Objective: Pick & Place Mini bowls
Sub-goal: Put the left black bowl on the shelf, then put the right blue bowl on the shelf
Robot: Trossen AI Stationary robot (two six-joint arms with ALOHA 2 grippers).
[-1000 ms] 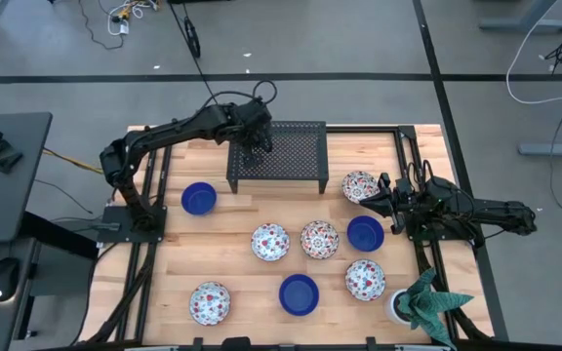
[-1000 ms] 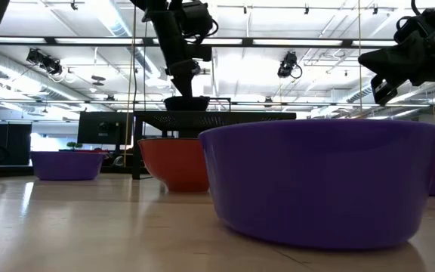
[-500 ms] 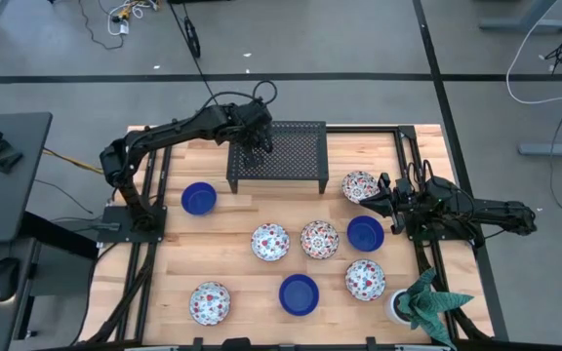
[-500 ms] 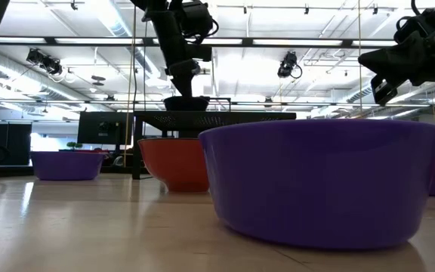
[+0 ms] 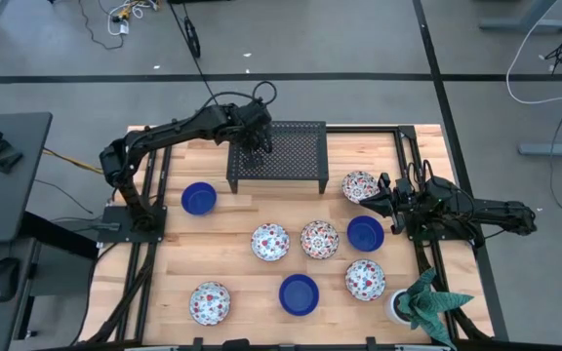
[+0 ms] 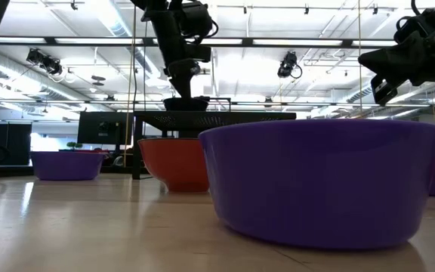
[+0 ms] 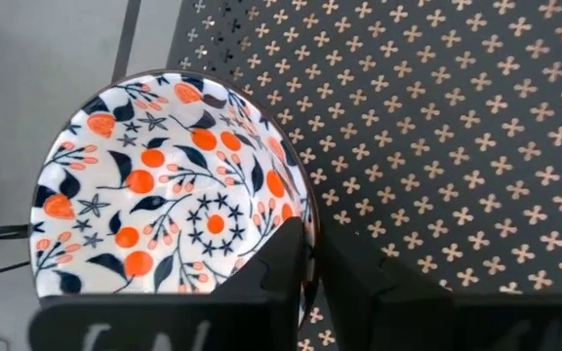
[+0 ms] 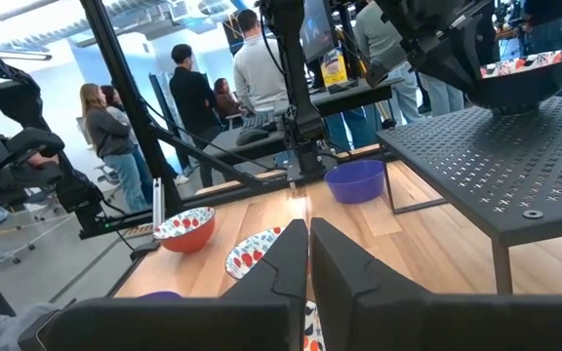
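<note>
Butcher-block table (image 5: 232, 283) carries your scattered mini bowls (image 5: 299, 293); your left gripper (image 5: 252, 136) sits over the black mesh rack (image 5: 291, 151). Left wrist: its fingers pinch a floral bowl (image 7: 164, 224) by the rim. Right wrist: your right gripper (image 8: 308, 244) is closed, empty.

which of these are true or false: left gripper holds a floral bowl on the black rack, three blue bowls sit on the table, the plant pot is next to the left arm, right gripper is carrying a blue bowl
1. The left gripper is clamped on the rim of a floral bowl that sits on the black perforated rack. True.
2. Three solid blue bowls sit on the wooden table: and. True.
3. The white plant pot stands by the left arm. False: it stands at the table's near corner on the right arm's side.
4. The right gripper carries a blue bowl. False: its fingers are together with nothing between them, near a floral bowl at the table's right edge.
</note>
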